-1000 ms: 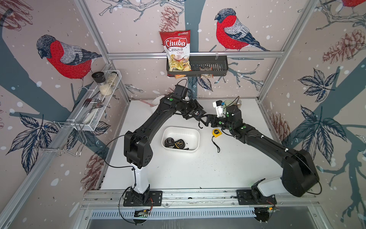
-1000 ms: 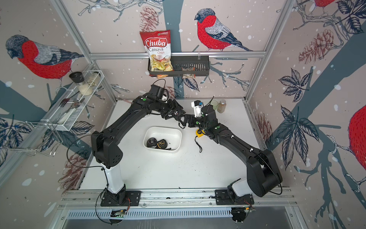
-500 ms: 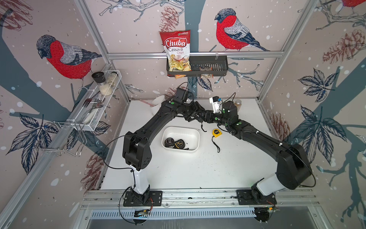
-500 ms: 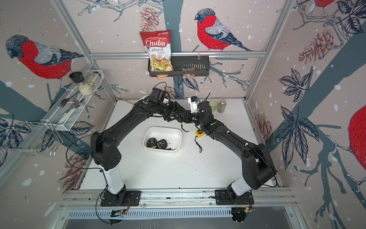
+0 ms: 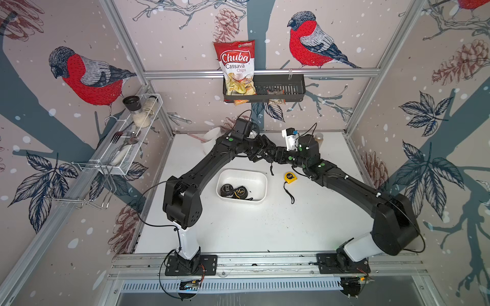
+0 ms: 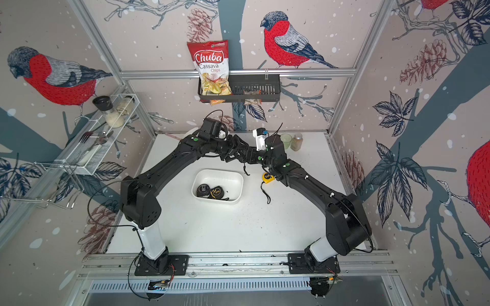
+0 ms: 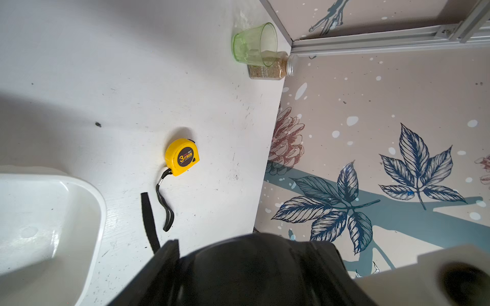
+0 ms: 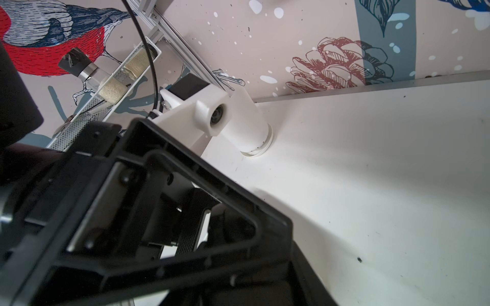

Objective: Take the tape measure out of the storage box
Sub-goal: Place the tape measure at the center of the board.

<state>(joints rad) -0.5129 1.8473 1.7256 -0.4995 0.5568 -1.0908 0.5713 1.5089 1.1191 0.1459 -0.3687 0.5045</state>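
Printed on the red bag (image 5: 237, 69) standing in the black slatted basket (image 5: 281, 88) at 12 o'clock on the back wall: "Chuba Cassava Chips". Printed on the round black face of the yellow tape measure (image 7: 182, 156): a large "3" with "m"; smaller print beside it too fine to read.

Same yellow tape measure (image 5: 289, 177) flat on the white desk (image 5: 238, 230), outside the storage box (image 5: 246, 175), just beside its 3 o'clock wall and not touching. Black wrist loop (image 5: 290, 194) trailing toward 6 o'clock. Inside the box, toward 7 o'clock, a pair of black tape measures (image 5: 240, 192) side by side; yellow mark on one, unreadable.

Above the desk at 1 o'clock of the box, left hand (image 5: 263, 154) and right hand (image 5: 277, 158) tip to tip in one black tangle. Left hand's jaws wide apart; cannot tell for right hand whether apart, together or clamped on anything. Short black strap (image 5: 271, 169) dangling below the meeting point, upper end lost in the black. Left wrist view partly filled by a blurred black bulk; right wrist view mostly blocked by the left hand's black frame.

At the desk's 1 o'clock corner, green glass (image 7: 256, 45) just beside a spice jar (image 7: 267, 69), label illegible. At 11 o'clock, white cup (image 5: 212, 137) half hidden behind the left arm.
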